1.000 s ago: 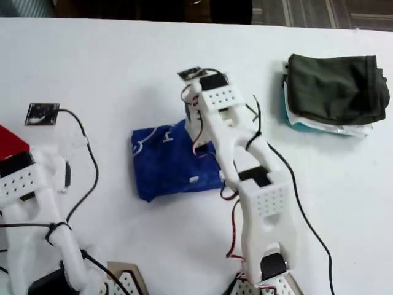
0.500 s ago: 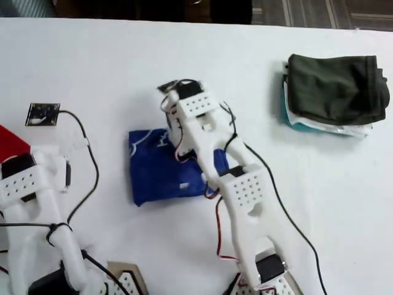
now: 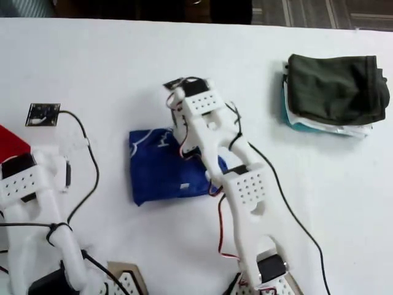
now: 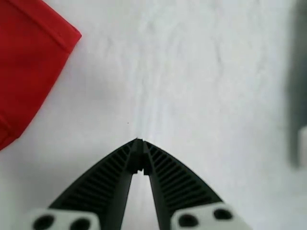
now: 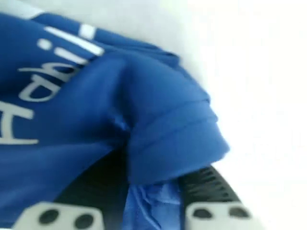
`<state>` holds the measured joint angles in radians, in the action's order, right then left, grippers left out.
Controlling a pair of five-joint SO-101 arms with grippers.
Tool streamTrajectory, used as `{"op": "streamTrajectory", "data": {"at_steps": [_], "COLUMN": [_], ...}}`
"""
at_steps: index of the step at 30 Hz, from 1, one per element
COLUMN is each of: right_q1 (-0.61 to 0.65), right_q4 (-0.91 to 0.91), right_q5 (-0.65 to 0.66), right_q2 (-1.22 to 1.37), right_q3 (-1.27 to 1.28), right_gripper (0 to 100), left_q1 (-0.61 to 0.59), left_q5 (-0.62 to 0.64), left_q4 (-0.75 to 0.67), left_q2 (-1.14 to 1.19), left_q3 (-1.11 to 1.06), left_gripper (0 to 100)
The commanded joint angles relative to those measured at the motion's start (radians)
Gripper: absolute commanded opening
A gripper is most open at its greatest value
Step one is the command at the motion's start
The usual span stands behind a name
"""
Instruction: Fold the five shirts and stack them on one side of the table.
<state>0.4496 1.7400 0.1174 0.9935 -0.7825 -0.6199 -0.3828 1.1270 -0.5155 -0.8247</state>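
Overhead camera, two close wrist cameras

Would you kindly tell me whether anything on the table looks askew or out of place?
The blue shirt lies crooked mid-table, its edge bunched in the right gripper. On the stack, white and teal edges poke out under the dark green shirt.

Blue shirt (image 3: 156,169): soft matt cloth, creased, with a stitched hem and smooth white print. Red shirt (image 4: 29,62): matt cloth too, hem stitched flat. Dark green shirt (image 3: 334,86) on top of the stack (image 3: 319,126): dull, wrinkled cloth, looking a little thicker. Table (image 3: 110,67): white, matt, finely grainy up close. Left gripper (image 4: 138,155): ribbed black plastic, matt, on white plastic with round holes. Same ribbed black plastic on the right gripper (image 5: 153,191). Arms (image 3: 245,196): smooth white plastic, slightly glossy. Wires (image 3: 95,166): thin black and red coating.
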Motion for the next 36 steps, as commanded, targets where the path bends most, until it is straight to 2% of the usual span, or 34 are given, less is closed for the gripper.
{"op": "streamTrajectory", "data": {"at_steps": [1,8,14,19,27,31,36], "right_q1": [-0.056,-0.107,-0.159,-0.294,-0.544,-0.651,-0.746], "right_q4": [0.016,0.022,0.025,0.027,0.015,-0.105,-0.303], "right_q5": [0.017,0.163,0.451,0.509,0.792,0.853,0.853], "right_q2": [0.028,-0.122,-0.363,-0.550,-0.615,-0.616,-0.596], "right_q3": [-0.008,-0.094,-0.061,-0.034,-0.041,-0.041,-0.041], "right_gripper": [1.8,1.9,1.9,1.9,1.9,1.9,1.9], "left_q1": [-0.011,-0.011,-0.011,-0.011,-0.009,-0.008,-0.008], "left_q5": [0.003,0.003,0.002,0.000,-0.002,0.000,0.002], "left_q4": [-0.015,-0.015,-0.015,-0.015,-0.017,-0.029,-0.029], "left_q2": [-0.031,-0.031,-0.031,-0.031,-0.031,-0.031,-0.031], "left_q3": [0.004,0.004,0.004,0.004,0.004,0.004,0.002], "left_gripper": [3,3,3,3,3,3,3]}}
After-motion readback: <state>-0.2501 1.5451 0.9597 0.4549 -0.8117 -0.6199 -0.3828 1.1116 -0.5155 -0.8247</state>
